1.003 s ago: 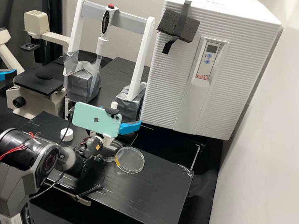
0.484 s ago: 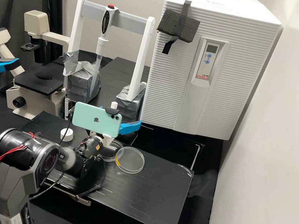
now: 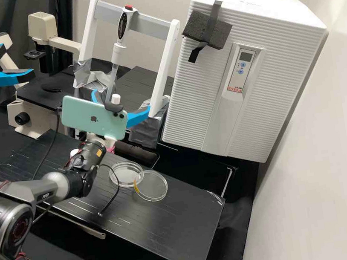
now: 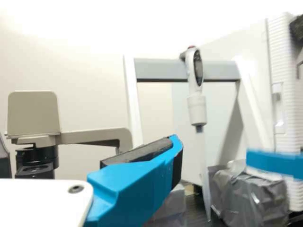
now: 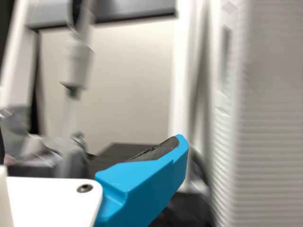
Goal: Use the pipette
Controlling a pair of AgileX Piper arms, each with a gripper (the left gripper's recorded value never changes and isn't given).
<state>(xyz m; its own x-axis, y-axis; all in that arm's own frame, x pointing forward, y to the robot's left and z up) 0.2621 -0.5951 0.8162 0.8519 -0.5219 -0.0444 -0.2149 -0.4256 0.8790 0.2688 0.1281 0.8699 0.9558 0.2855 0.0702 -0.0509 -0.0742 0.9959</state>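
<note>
The long white and black plastic pipette hangs straight down from the grey bar of the tall white rack, in the upper middle of the high view. Nothing holds it yet. Its thin end points down between the rack's two legs, which are wrapped in grey tape.

The right gripper sits in the middle of the high view, well above the table and near that thin end. Its two blue fingers are spread wide, with nothing in them. The left gripper is in the upper left of the frame, beside the top of the beige microscope. Its fingers are spread wide too, and it holds nothing.

A few things could go wrong here. The right gripper is down by the thin end, not up by the thick handle. If it squeezes there, the thin end could bend or snap off. A push from the side could make the pipette swing and slip off the bar. It could then fall toward the two clear round dishes on the black ridged tray in the lower middle. A wide finger could also bump a rack leg and shake the rack. The left gripper is so near the microscope that it could knock into it.
</note>
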